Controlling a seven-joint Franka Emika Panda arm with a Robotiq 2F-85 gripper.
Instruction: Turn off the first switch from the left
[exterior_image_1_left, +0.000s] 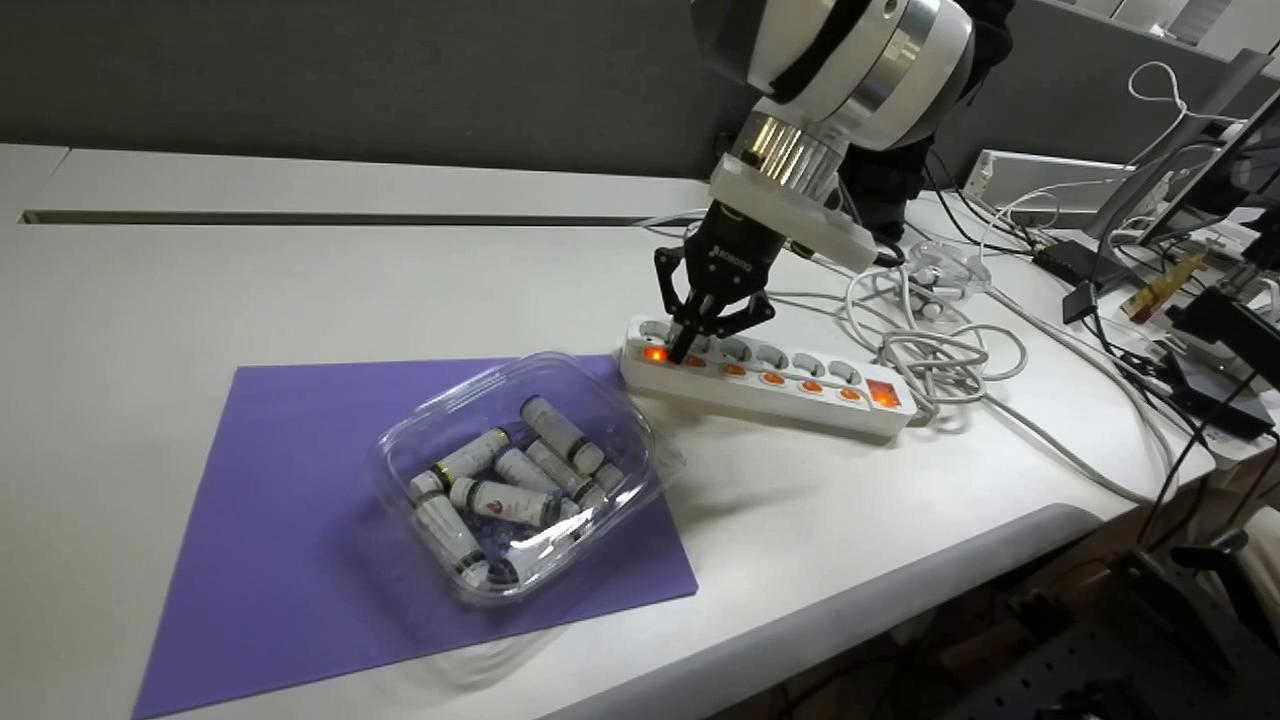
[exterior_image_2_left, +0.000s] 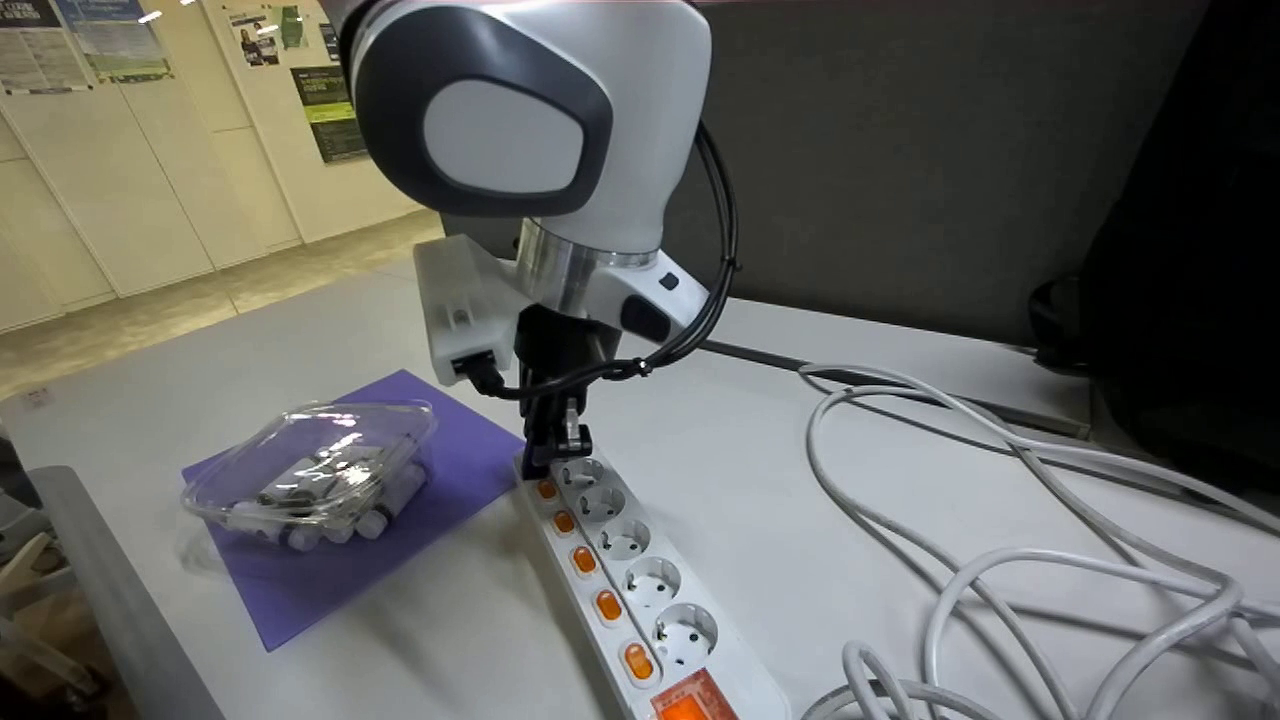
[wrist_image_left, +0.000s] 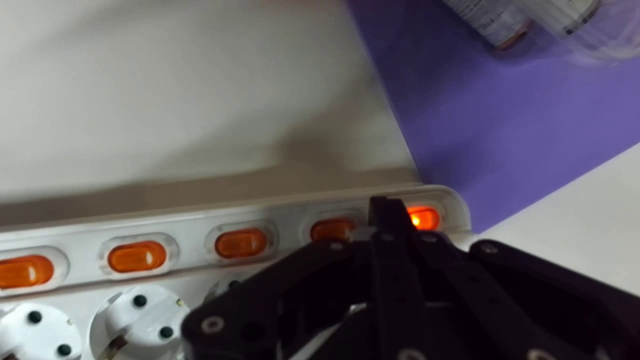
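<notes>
The white power strip (exterior_image_1_left: 760, 405) lies on the table with a row of orange-red rocker switches. The first switch from the left (exterior_image_1_left: 655, 354) is lit bright orange at the strip's end. It also glows in the wrist view (wrist_image_left: 427, 218), partly covered by the fingertips. In an exterior view the gripper (exterior_image_2_left: 537, 468) hides it. My gripper (exterior_image_1_left: 680, 352) points down at the strip with its fingers together and nothing between them. In the wrist view the fingertips (wrist_image_left: 389, 204) are beside the lit switch, between it and the unlit second switch (wrist_image_left: 332, 229). Whether they touch the strip is unclear.
A clear plastic box (exterior_image_1_left: 530, 480) of small bottles stands on a purple sheet (exterior_image_1_left: 290, 500) close to the strip's end. A large lit main switch (exterior_image_1_left: 884, 393) is at the strip's far end. Loose white cables (exterior_image_1_left: 940, 350) lie beyond it.
</notes>
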